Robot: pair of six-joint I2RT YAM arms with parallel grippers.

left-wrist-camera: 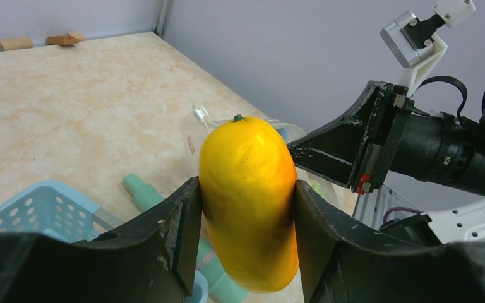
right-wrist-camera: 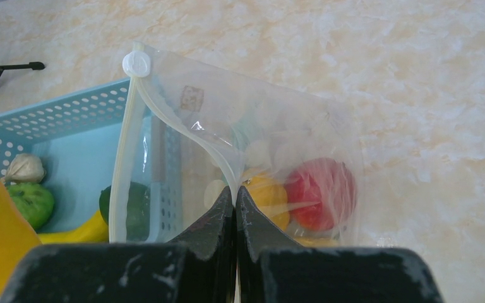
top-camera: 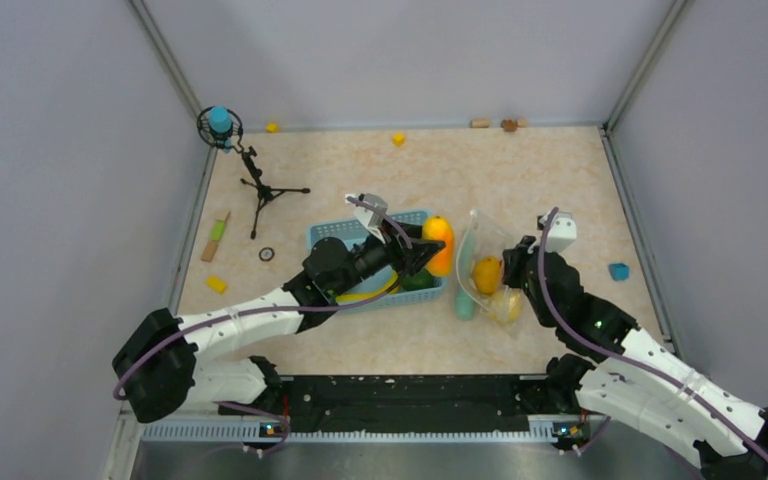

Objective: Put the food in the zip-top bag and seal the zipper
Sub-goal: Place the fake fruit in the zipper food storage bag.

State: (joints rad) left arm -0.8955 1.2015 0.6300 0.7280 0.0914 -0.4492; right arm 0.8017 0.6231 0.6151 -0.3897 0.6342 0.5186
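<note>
My left gripper [top-camera: 430,250] [left-wrist-camera: 246,214] is shut on an orange-yellow toy fruit [top-camera: 439,243] [left-wrist-camera: 247,189] and holds it above the right end of the basket, next to the zip-top bag [top-camera: 485,260] [right-wrist-camera: 259,126]. My right gripper [top-camera: 517,265] [right-wrist-camera: 235,196] is shut on the bag's zipper [right-wrist-camera: 164,113] and holds the mouth open toward the basket. Inside the bag lie a yellow fruit [right-wrist-camera: 268,196] and a red one [right-wrist-camera: 322,192]. In the basket are a garlic [right-wrist-camera: 25,168], a light green piece [right-wrist-camera: 33,202], a dark green piece [right-wrist-camera: 126,208] and a banana [right-wrist-camera: 79,232].
The light-blue basket [top-camera: 325,232] [right-wrist-camera: 57,113] stands left of the bag. A teal stick [top-camera: 465,300] [left-wrist-camera: 140,189] lies by the bag. A small tripod [top-camera: 260,190] stands at the back left. A blue block [top-camera: 618,271] and yellow blocks [top-camera: 217,284] lie scattered.
</note>
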